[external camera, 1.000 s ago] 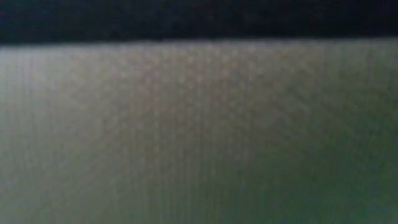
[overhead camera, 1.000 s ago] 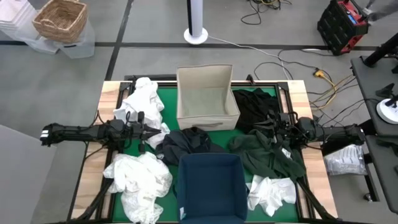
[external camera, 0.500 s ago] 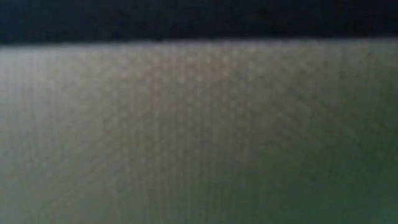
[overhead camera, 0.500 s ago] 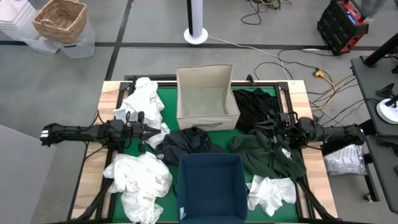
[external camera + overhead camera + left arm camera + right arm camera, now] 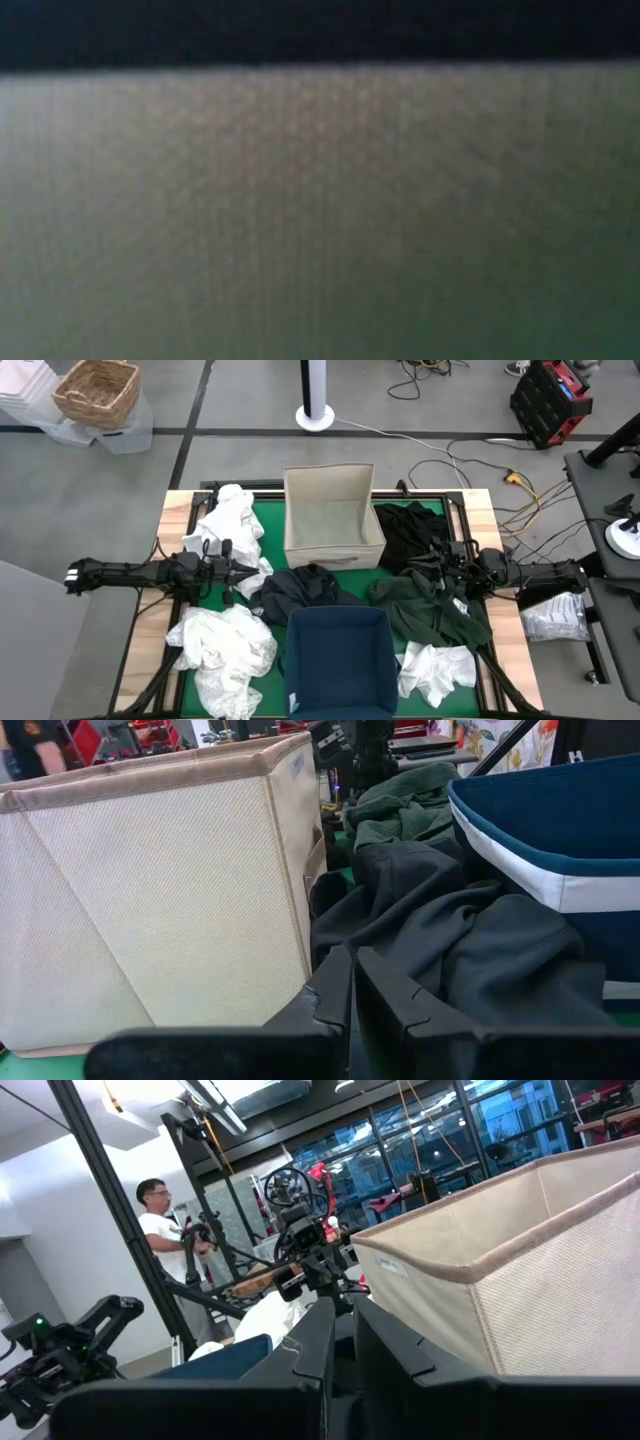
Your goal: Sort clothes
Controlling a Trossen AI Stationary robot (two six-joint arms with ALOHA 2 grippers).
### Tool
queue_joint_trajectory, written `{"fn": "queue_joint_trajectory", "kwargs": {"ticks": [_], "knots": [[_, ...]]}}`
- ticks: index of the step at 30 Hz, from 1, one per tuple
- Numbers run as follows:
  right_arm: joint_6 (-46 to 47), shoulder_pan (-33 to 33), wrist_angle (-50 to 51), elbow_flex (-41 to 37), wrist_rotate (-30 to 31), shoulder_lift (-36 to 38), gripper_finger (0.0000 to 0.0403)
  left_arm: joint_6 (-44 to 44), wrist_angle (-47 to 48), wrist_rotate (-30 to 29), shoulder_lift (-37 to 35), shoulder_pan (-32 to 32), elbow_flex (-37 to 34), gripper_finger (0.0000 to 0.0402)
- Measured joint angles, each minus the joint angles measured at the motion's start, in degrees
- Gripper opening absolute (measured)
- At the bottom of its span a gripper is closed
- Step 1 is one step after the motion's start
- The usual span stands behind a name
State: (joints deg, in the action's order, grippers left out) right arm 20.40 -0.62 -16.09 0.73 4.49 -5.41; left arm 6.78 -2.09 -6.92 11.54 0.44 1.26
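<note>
Clothes lie in heaps on the green mat. One white heap [image 5: 232, 520] is at the far left, a second white heap [image 5: 222, 647] at the near left, and a third white heap [image 5: 436, 669] at the near right. A dark grey garment [image 5: 304, 589] lies in the middle, a black one [image 5: 409, 532] at the far right and an olive green one [image 5: 432, 608] at the right. My left gripper [image 5: 243, 578] is shut, low at the left, pointing at the dark grey garment [image 5: 470, 935]. My right gripper [image 5: 432, 572] is shut over the black and olive clothes.
A beige fabric box [image 5: 333, 520] stands open at the far middle, and a navy bin [image 5: 338, 660] at the near middle. The low view is filled by a blurred grey surface. A person [image 5: 160, 1210] stands in the room beyond. A wicker basket [image 5: 96, 392] sits on plastic bins.
</note>
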Motion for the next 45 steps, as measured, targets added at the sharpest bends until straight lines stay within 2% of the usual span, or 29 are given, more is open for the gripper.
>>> {"fn": "queue_joint_trajectory", "kwargs": {"ticks": [7,14,22,28,34,36,40,42,45], "knots": [[-1.0,0.0,-0.2,0.0,0.0,0.0,0.0034,0.0,0.0,0.0,0.0,0.0,0.0,0.0000],[-1.3,0.0,-5.4,0.0,0.0,0.0,0.0034,0.0,0.0,0.0,0.0,0.0,0.0,0.0000],[-8.3,0.0,-19.8,0.2,0.1,0.0,0.0034,0.0,0.0,0.0,0.0,0.0,0.0,0.0000],[-10.3,0.0,-16.8,5.6,0.1,-1.7,0.0034,0.0,0.0,0.0,0.0,0.0,0.0,0.0000],[-15.5,0.0,-9.2,14.6,0.5,-7.6,0.0034,0.0,0.0,0.0,0.0,0.0,0.0,0.0000],[-16.0,0.0,-6.0,18.1,3.1,-10.2,0.0034,0.7,0.0,-0.1,0.0,0.1,0.0,0.0000],[-16.0,0.1,2.1,25.4,13.5,-16.2,0.0034,-0.8,-2.4,1.3,0.0,0.0,0.0,0.0000],[-16.4,0.2,5.7,28.8,17.8,-19.0,0.0034,-4.6,-8.1,3.5,0.0,0.0,0.0,0.0000],[-17.6,0.5,9.3,33.6,20.7,-22.8,0.0034,-10.2,-22.0,5.0,0.0,0.0,0.0,0.0000]]}}
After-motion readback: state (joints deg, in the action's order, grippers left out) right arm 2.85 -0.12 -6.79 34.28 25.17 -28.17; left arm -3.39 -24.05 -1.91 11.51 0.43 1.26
